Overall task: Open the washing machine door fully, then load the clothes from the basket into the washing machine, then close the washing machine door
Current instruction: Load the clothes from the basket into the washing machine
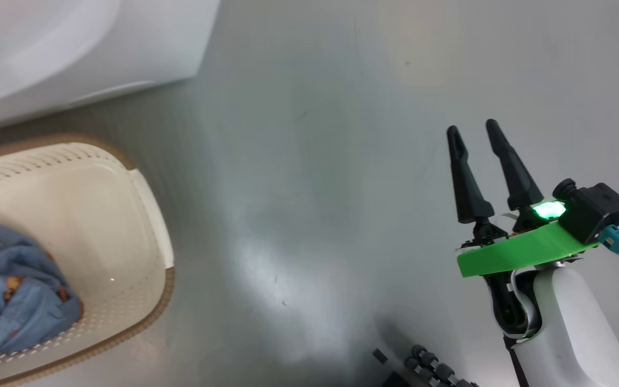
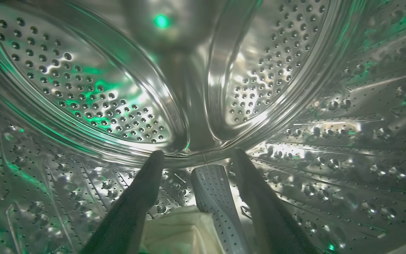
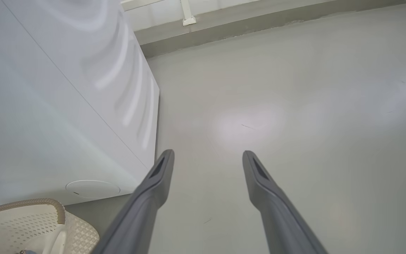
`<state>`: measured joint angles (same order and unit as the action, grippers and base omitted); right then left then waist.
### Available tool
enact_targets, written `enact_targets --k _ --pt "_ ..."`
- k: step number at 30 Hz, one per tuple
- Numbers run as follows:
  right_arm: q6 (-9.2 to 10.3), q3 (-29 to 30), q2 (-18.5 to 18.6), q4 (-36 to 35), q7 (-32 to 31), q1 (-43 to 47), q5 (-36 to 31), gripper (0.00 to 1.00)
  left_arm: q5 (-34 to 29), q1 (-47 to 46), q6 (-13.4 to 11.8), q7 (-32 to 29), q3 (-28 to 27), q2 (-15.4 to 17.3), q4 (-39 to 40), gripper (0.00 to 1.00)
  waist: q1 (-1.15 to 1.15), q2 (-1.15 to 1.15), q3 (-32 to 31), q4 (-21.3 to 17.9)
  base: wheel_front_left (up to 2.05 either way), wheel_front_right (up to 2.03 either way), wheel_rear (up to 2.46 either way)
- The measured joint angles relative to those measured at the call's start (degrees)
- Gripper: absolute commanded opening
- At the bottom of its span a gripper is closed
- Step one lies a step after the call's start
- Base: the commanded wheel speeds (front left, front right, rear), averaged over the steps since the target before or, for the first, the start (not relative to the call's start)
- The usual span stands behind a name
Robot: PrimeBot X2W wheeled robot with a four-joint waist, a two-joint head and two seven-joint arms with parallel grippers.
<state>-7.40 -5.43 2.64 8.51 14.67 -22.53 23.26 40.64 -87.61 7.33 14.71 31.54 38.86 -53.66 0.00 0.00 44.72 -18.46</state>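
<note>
My left gripper (image 2: 196,155) is deep inside the washing machine, its dark fingers spread open over the perforated steel drum (image 2: 93,88). Cream-coloured fabric of the clothes (image 2: 178,231) lies on the drum floor between the finger bases, beside a grey drum paddle (image 2: 215,197). In the head view the cream basket (image 1: 121,215) with its brown rim sits at the lower left, with blue clothes (image 1: 14,290) still in it. My right gripper (image 1: 473,131) hovers open over bare floor, holding nothing. The washing machine's white body (image 3: 48,106) shows at the left of the right wrist view. The washing machine door is out of view.
Grey floor (image 1: 309,161) stretches between the basket and my right arm. The machine's white lower corner (image 1: 73,48) stands at the upper left of the head view. Dark parts of my base (image 1: 427,365) show at the bottom. A wall skirting (image 3: 224,28) runs behind the machine.
</note>
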Motion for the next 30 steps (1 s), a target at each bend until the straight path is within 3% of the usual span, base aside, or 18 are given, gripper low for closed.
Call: enact_targets --k 11,30 --pt "0.0 2.82 0.05 1.26 0.0 1.01 -4.72 1.0 0.21 16.64 0.0 0.0 -5.08 -6.47 5.77 1.0 0.0 0.0 -6.3 4.26 0.0 0.0 0.0" --pt "0.0 4.79 0.14 5.54 0.0 5.52 -7.39 1.0 -9.01 48.13 0.0 0.0 -16.52 -15.16 23.41 1.0 0.0 0.0 -20.32 12.51 0.0 0.0 0.0"
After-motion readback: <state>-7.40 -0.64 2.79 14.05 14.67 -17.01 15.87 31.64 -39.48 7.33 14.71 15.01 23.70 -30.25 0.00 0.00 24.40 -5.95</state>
